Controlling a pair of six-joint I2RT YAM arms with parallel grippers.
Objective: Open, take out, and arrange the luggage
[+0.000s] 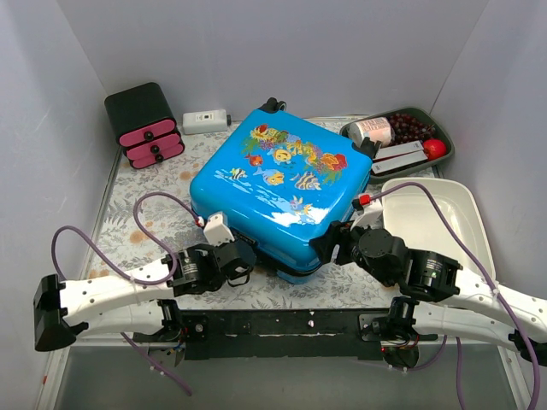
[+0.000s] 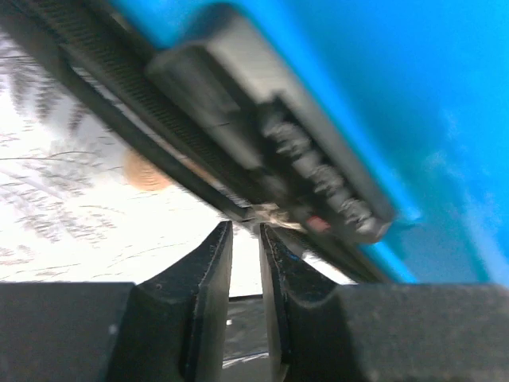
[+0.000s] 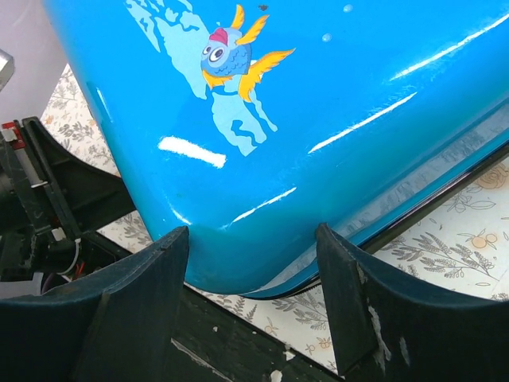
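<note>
The luggage [image 1: 278, 184], a bright-blue hard-shell suitcase with a fish print, lies flat and closed in the middle of the table. My left gripper [image 1: 245, 256] is at its near-left edge. In the left wrist view the gripper [image 2: 246, 228] is closed to a narrow gap, with the metal zipper pull [image 2: 261, 212] at its tips, just below the black combination lock [image 2: 318, 179]. My right gripper [image 1: 329, 243] is open at the near-right corner. In the right wrist view its fingers [image 3: 163, 263] stand either side of the rounded blue corner [image 3: 238, 239] and do not grip it.
A black box with pink drawers [image 1: 144, 126] and a white adapter [image 1: 205, 120] stand at the back left. A dark tray [image 1: 444, 137] holding food items is at the back right. A white tub [image 1: 436, 218] sits right of the suitcase. Grey walls enclose the floral mat [image 1: 137, 222].
</note>
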